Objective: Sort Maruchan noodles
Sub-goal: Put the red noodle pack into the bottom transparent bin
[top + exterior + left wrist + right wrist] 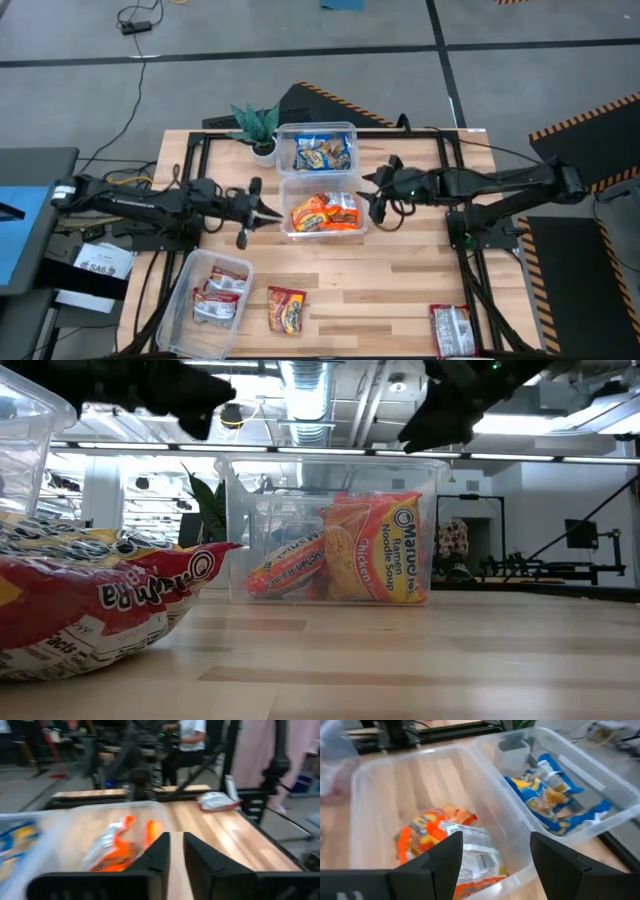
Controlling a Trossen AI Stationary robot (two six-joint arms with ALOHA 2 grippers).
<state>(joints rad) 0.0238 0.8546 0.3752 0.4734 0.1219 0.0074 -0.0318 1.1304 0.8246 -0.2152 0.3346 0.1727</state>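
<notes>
Orange-red noodle packets (325,212) (445,835) lie in the middle clear tub (287,225). Blue-and-yellow packets (322,153) (555,795) fill the far tub. Red-and-silver ones (218,295) sit in the near-left tub. One loose red packet (287,308) lies flat on the table, and another (452,330) lies near the right near corner. My right gripper (375,203) (495,850) hovers open and empty over the middle tub's right rim. My left gripper (268,212) (176,845) waits just left of that tub, empty, with only a narrow gap between its fingers.
A small potted plant (258,128) stands at the far tub's left corner. A black frame rail (190,160) runs along the table's left and far sides. Bare wood (400,290) stretches between the loose packets.
</notes>
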